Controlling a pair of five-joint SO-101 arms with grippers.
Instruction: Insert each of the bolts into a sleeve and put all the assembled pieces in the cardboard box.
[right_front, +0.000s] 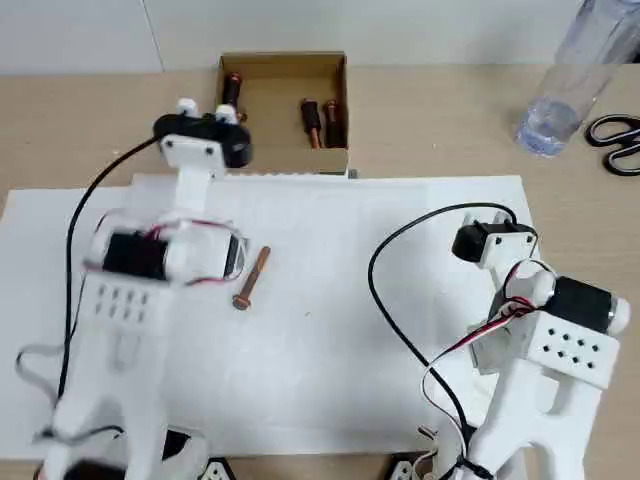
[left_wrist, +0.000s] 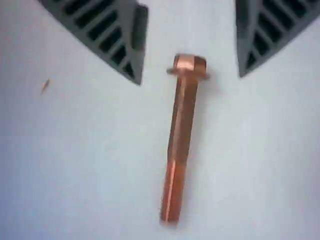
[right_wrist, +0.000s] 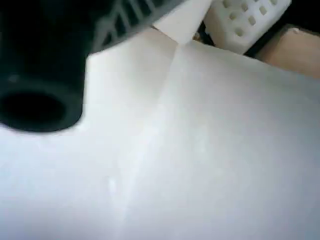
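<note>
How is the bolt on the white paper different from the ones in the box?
The bolt lies bare on the white paper, plain shaft and head showing; the pieces in the cardboard box seem to wear dark sleeves. The bolt is alone; the pieces lie several together. Both look copper coloured.

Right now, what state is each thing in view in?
Bolt: lying flat on the paper, no sleeve on it.
Left gripper: open, over the bolt's head.
Sleeve: bore empty.
Cardboard box: open-topped, assembled pieces inside.
</note>
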